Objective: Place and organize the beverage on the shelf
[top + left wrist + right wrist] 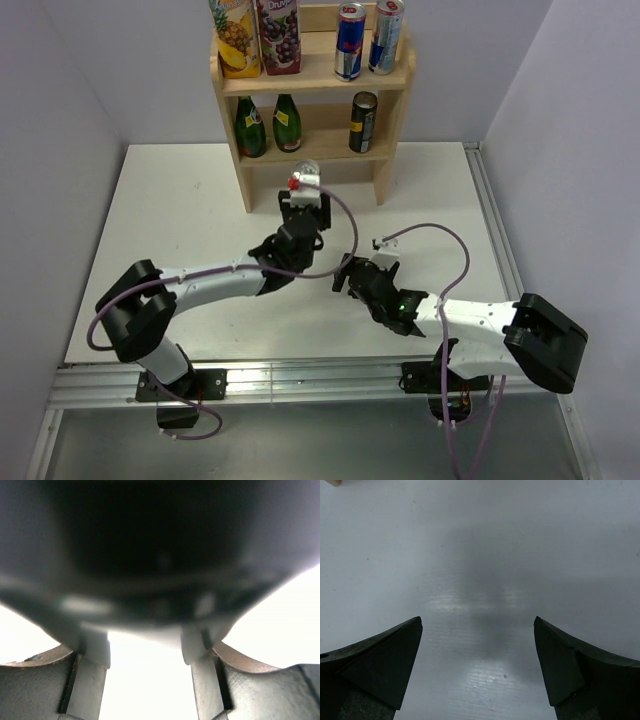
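**A:** Beverage (308, 170) first. Where is it?

**B:** Clamped in the left gripper (304, 195), close to the far edge of the bench (180, 230) and about midway along it. That puts it right at the front of the lowest tier of the shelf (310, 84). I cannot tell whether it rests on that tier or hangs just above it. From the wrist it is a dark blur with both fingers (95, 652) pressed against its sides, so I cannot tell what kind of drink it is.

**A:** How would you do this step well?

**B:** I'd carry it in past the low raised edge and feel it seated before letting go. Then I'd draw straight back toward the near edge so the fingers don't drag it. Watch the lowest tier itself too, where the green bottles (250, 128) and a dark can (362, 122) stand.

**A:** And the other arm?

**B:** The right gripper (347, 275) is spread wide and holds nothing. It sits right of centre, nearer the near edge and well apart from the shelf.
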